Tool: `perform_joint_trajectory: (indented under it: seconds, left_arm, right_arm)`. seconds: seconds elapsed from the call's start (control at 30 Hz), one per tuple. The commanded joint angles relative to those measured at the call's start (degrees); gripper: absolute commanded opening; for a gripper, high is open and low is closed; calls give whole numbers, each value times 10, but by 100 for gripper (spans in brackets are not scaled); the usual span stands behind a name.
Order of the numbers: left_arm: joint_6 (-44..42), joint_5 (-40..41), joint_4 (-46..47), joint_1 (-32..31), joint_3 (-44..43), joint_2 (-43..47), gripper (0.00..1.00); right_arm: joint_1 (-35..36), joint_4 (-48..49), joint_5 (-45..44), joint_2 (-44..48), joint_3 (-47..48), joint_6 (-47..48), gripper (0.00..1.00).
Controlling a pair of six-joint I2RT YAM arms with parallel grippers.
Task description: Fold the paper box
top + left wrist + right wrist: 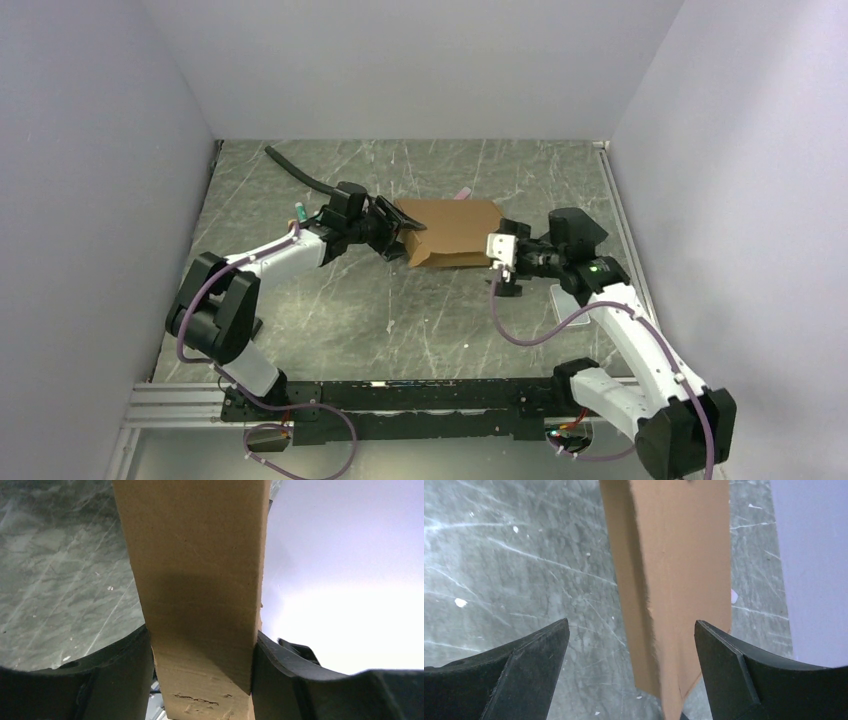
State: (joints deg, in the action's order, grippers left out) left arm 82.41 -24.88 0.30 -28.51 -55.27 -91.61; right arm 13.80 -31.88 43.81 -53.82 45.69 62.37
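Left wrist view crops the paper box (pixel 200 570), pinched in left gripper (pixel 202 652).

Couldn't make out any text at all. There were no readable labels, brands or numbers in any view.

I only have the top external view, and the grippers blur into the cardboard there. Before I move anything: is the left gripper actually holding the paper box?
Observer: Yes. In the left wrist view the left gripper has both fingers pressed against a panel of the paper box.
Operator: And the right one?
Observer: The right gripper is open. Its fingers stand wide apart with the box's end between them, and bare table shows between one finger and the cardboard.
Operator: Any damage where the left one grips?
Observer: Small surface cracks show low on the panel, between the fingers.
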Motion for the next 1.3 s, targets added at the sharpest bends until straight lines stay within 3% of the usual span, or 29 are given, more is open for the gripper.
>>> perform_joint_trajectory:
  seconds: [0.0,0.43,0.6,0.77,0.93,1.1,1.27]
  left_arm:
    - [41,-15,-45,3,-19,2,44]
    - [78,-37,-20,3,-24,-12,44]
    - [85,-42,-7,4,-18,-15,44]
    - [91,-50,22,4,-12,-13,48]
    - [94,-58,63,11,8,5,59]
    - [48,-34,23,34,12,53,86]
    - [-23,-17,-35,72,16,112,93]
  right_arm:
    - [53,110,-91,-19,-26,27,100]
    - [158,339,-287,-90,-115,16,98]
    - [170,394,-327,-96,-128,4,85]
    - [170,396,-327,-89,-128,-7,63]
    - [166,378,-310,-78,-114,-36,49]
    - [146,345,-269,-63,-78,-95,47]
    - [127,308,-220,-50,-40,-151,47]
